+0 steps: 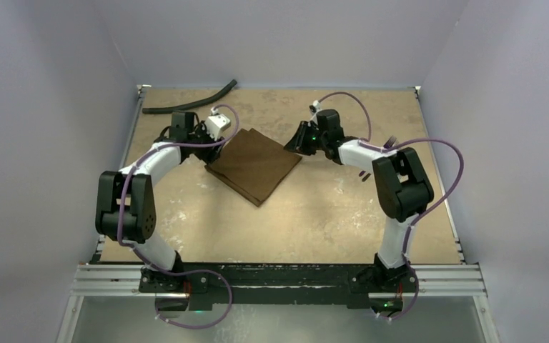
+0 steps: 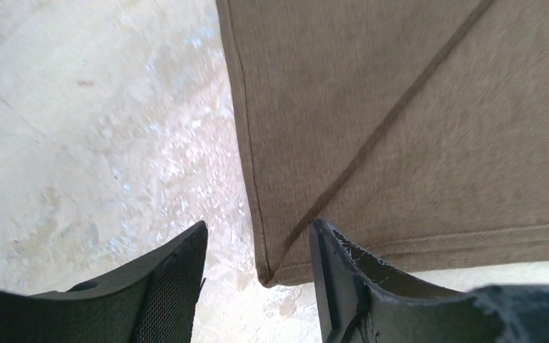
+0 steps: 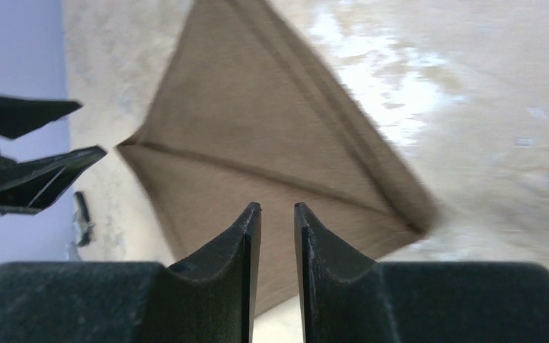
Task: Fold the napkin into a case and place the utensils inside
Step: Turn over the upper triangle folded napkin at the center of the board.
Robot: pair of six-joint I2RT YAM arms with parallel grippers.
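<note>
Napkin (image 1: 255, 164) sits folded mid-surface (image 1: 314, 214), one corner loose between the spread jaws of my left gripper (image 2: 257, 236), right gripper (image 3: 277, 211) barely parted on nothing, so I reckon a sloppy pinch catches one layer and drags the fold open.

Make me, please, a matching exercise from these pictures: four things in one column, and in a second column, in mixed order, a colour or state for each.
Things:
1. napkin
2. hose
3. left gripper
4. right gripper

Descriptions:
A. black, long and curved
B. jaws wide apart, a cloth corner between them
C. brown, folded, lying flat
D. jaws with only a narrow gap, nothing between them

Pairs: 1-C, 2-A, 3-B, 4-D
</note>
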